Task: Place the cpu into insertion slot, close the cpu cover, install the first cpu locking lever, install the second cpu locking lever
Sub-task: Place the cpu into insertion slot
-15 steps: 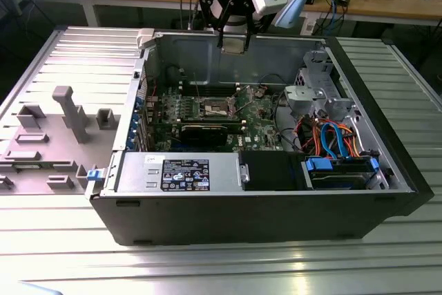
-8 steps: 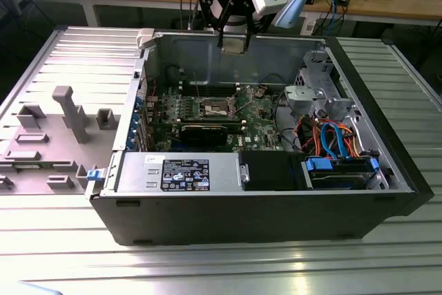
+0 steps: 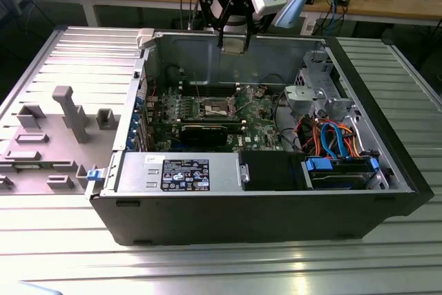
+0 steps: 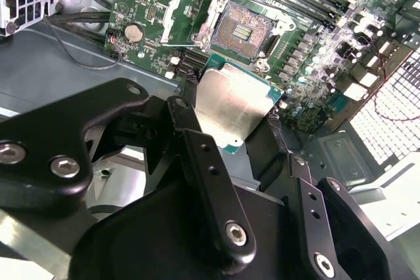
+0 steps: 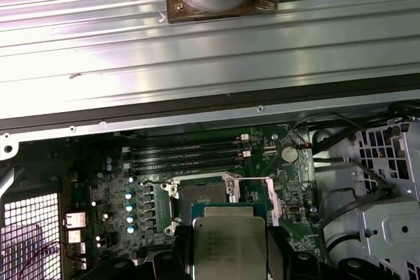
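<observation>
Over the open case (image 3: pixel 262 215), the pincer (image 4: pixel 230 122) clamps the cpu (image 4: pixel 231 96).

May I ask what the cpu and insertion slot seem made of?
The cpu: likely brushed metal top, judging by its dull silver sheen, on a green board rim. The insertion slot: gold-toned metal contacts in what looks like dark plastic.
</observation>
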You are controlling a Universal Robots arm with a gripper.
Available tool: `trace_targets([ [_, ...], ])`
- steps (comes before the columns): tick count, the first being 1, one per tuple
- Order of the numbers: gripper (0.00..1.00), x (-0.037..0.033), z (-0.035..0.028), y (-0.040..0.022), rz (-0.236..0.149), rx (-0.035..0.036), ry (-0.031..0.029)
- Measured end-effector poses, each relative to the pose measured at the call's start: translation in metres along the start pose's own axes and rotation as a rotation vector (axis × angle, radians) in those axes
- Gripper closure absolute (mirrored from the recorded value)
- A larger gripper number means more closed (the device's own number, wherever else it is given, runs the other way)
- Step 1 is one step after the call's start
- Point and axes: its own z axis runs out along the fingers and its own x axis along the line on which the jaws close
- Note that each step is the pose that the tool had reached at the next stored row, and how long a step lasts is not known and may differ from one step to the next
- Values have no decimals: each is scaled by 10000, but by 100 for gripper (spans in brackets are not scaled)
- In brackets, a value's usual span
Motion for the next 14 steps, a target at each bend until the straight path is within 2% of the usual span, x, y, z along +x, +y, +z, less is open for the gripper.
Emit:
trace_targets([
  [11, 45, 0, 0, -5, 17, 0, -1],
  [14, 45, -1, 1, -5, 204, -4, -18],
])
